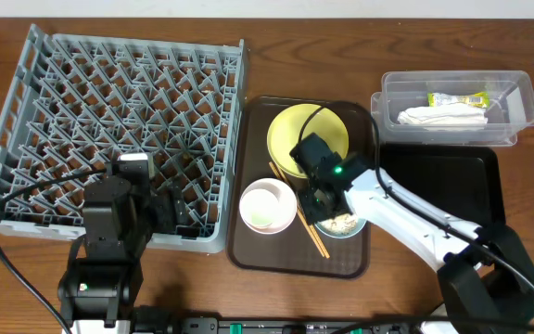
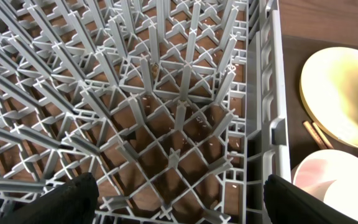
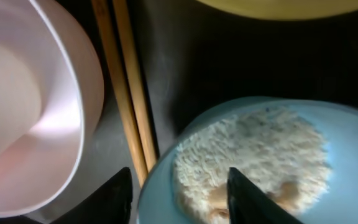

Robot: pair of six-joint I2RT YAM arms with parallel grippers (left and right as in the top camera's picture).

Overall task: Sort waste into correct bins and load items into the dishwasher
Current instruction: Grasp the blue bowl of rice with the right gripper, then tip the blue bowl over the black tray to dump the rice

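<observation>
The grey dish rack [image 1: 109,111] fills the left side of the tabletop [image 1: 323,56]. The left gripper [image 2: 179,205] hovers over the rack's near right corner. Its 2 fingers [image 2: 67,199] are spread wide and hold nothing, with only pegs and grid below them.

Just right of the rack lies the brown serving tray [image 1: 248,246]. It carries the yellow plate [image 1: 295,134] at the back, the pinkish-white bowl [image 1: 267,206] at the front left and the light blue bowl [image 3: 347,155] at the front right. The 2 chopsticks [image 3: 126,93] lie side by side on the tray between the 2 bowls, running diagonally from near the plate towards the tray's front edge. Beige rice crumbs [image 3: 253,155] lie heaped inside the light blue bowl.

The right gripper [image 3: 182,199] is low over the near left rim of the light blue bowl. It is closing: 1 finger [image 3: 120,196] is outside the rim beside the chopsticks, the other is above the rice, and a wide gap shows between them.

At the back right the clear tub [image 1: 522,97] holds the crumpled white napkin [image 1: 438,117] and the green-and-yellow wrapper [image 1: 457,99]. The black tray [image 1: 443,181] lies in front of the tub and right of the serving tray, partly covered by the right arm.
</observation>
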